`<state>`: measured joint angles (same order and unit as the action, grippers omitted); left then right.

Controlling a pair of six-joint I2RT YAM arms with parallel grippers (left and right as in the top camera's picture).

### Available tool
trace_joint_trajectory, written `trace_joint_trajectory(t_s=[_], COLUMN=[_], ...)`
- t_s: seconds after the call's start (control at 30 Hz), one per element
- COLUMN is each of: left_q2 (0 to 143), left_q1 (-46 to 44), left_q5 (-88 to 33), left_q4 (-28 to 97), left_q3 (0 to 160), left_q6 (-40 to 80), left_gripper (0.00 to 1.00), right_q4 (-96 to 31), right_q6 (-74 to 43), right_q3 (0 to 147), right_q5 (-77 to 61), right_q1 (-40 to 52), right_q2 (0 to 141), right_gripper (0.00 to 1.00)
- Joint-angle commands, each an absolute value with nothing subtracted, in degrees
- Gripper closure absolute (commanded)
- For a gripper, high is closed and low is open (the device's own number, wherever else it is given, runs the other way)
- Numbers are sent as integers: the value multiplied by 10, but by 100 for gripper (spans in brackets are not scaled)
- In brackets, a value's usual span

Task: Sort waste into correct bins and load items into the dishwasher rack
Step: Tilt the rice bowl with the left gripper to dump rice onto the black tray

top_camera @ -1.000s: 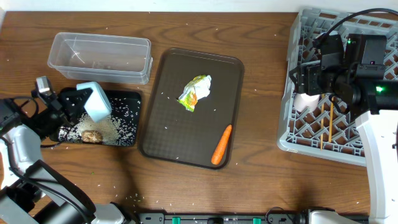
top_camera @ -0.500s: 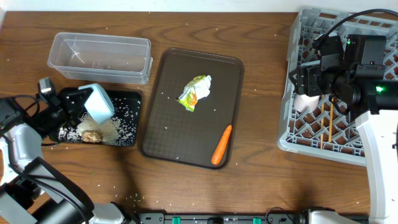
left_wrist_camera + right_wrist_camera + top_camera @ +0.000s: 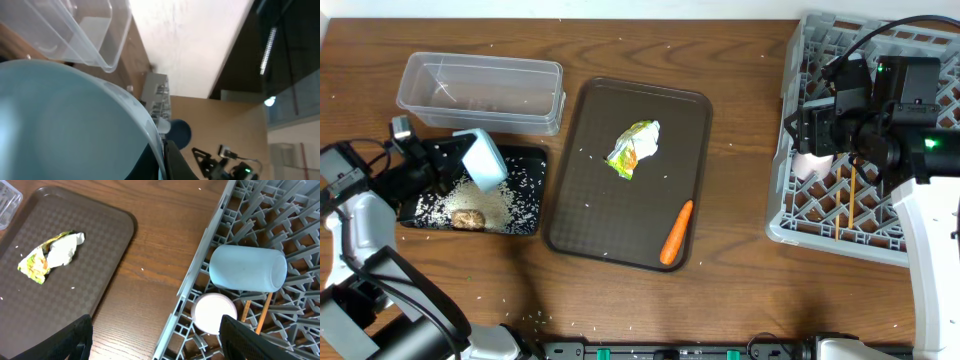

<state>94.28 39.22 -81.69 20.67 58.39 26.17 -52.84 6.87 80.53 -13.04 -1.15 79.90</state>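
My left gripper (image 3: pixel 458 160) is shut on the rim of the white bowl with the pale blue outside (image 3: pixel 483 160) and holds it tilted over the black tray (image 3: pixel 525 205). The bowl fills the lower left of the left wrist view (image 3: pixel 65 125), with a finger (image 3: pixel 164 160) on its rim. The brown food scrap (image 3: pixel 468 217) lies in the black tray among rice. The clear tub (image 3: pixel 480 92) stands behind it. The wrapper (image 3: pixel 634 147) and carrot (image 3: pixel 676 232) lie on the brown serving tray (image 3: pixel 590 120). My right gripper (image 3: pixel 155 345) is open over the rack's left edge (image 3: pixel 782 225). The blue cup (image 3: pixel 247 269), pink cup (image 3: pixel 215 312) and chopsticks (image 3: pixel 265 312) are in the rack. The blue plate is out of view.
Rice grains are scattered on the wooden table and the serving tray. The rack (image 3: pixel 210 235) fills the right side of the table. The wrapper also shows in the right wrist view (image 3: pixel 50 256). The clear tub shows in the left wrist view (image 3: pixel 75 30).
My left gripper has carried the bowl a little up and to the right, toward the clear tub, still over the black tray. The right arm has not moved.
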Motion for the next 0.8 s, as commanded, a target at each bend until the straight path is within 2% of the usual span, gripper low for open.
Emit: trace_joint_trajectory(t_s=[0.0, 0.07, 0.27, 0.43, 0.57, 0.67, 0.77], left_q2=[950, 949, 945, 946, 946, 942, 942], left_q1=[386, 375, 364, 367, 348, 327, 318], left_q5=[-801, -901, -880, -788, -902, -901, -871], left_q4=[204, 180, 112, 85, 84, 115, 109], left_q3=[583, 583, 584, 584, 584, 583, 583], left_q6=[303, 319, 317, 298, 381, 425, 370], left_gripper=[94, 94, 94, 94, 94, 94, 94], right_q4=[-529, -531, -528, -535, -542, -540, -538], right_q6=[63, 63, 62, 63, 63, 63, 63], right_q3=[805, 805, 805, 805, 805, 805, 805], right_q5=[-126, -126, -123, -122, -122, -120, -121], right_q1=[-8, -8, -8, -8, -8, -8, -8], right_q2=[799, 799, 799, 799, 799, 799, 799], right_gripper=[26, 26, 25, 25, 25, 25, 25])
